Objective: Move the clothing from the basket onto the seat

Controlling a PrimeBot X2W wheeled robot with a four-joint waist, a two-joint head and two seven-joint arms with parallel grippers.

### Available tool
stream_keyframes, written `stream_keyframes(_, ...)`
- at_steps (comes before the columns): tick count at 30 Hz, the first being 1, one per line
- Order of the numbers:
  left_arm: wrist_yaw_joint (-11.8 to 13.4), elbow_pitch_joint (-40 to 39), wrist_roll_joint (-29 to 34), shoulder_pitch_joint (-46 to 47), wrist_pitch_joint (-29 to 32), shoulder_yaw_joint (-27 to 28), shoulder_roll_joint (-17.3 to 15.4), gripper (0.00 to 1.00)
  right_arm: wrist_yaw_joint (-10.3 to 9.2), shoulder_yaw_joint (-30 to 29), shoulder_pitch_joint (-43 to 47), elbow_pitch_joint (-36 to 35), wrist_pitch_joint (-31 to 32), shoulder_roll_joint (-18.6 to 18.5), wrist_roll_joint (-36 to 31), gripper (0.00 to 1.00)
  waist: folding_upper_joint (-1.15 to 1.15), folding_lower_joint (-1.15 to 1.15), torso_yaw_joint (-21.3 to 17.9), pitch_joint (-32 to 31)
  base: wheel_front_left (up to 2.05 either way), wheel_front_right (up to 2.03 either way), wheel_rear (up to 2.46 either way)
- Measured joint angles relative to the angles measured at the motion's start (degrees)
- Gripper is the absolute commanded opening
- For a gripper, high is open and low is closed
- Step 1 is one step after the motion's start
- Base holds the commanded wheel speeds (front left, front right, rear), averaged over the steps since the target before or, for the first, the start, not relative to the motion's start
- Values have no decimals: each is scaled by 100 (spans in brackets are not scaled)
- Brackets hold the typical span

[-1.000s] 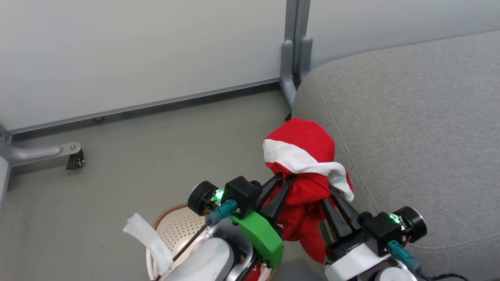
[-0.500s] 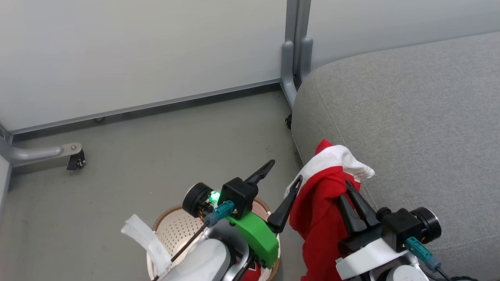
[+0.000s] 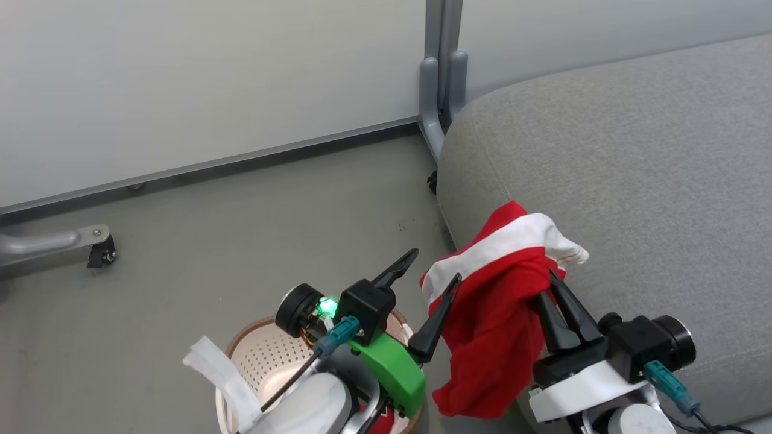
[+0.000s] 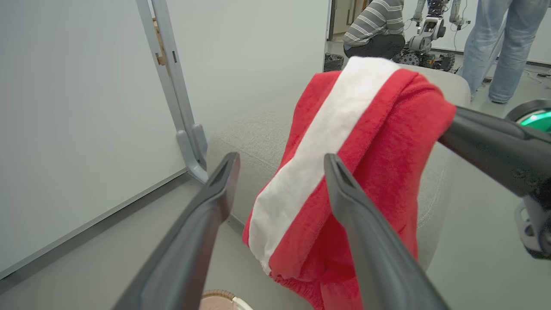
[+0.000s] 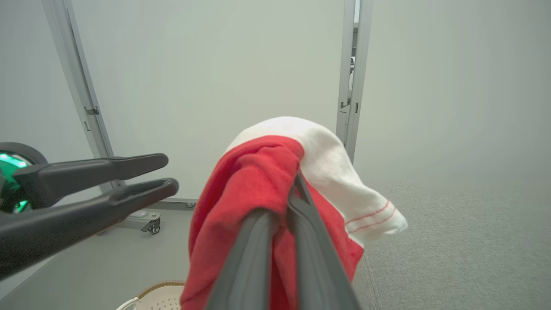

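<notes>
the fingers of the right gripper (image 3: 544,286) are clenching the soft red fabric garment with a white band (image 3: 491,307), which is hanging beside the rounded edge of the large grey woven seat cushion (image 3: 633,181). the fingers of the left gripper (image 3: 435,266) are standing released and wide, one just beside the cloth, above the cream perforated plastic basket (image 3: 259,352).

Pale, matte partition panels (image 3: 211,78) run across the back, evenly lit, and a grey metal post (image 3: 442,72) joins them just beside the corner of the grey seat (image 3: 633,150). Below, smooth grey floor (image 3: 241,229). Off to the left, a metal leg (image 3: 48,241) ends in a black castor (image 3: 100,255). Beyond the partition, a person in a striped top (image 4: 379,21) crouches, and jeans-clad legs (image 4: 490,47) stand nearby.
</notes>
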State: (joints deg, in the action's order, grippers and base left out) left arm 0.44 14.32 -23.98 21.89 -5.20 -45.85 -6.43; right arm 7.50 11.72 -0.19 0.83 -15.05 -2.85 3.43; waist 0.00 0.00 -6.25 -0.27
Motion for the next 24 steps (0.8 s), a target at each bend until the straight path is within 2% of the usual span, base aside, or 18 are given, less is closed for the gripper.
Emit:
stream_keyframes(8, -38, -156, -8, -11, -112, -23, -69, 100, 0, -328, 12, -544, 0, 2, 143, 0, 0, 0, -411, 99, 0, 0, 0)
stream_keyframes(15, -44, -349, 14, 19, -80, -49, -170, 100, 0, -661, 9, -1121, -1, 0, 156, 0, 0, 0, -961, 282, 0, 0, 0)
stream_keyframes(24, -144, -624, 46, 113, 60, -233, -224, 100, 0, -1440, -270, -1505, 0, -3, 457, 0, 0, 0, -1538, 720, 0, 0, 0)
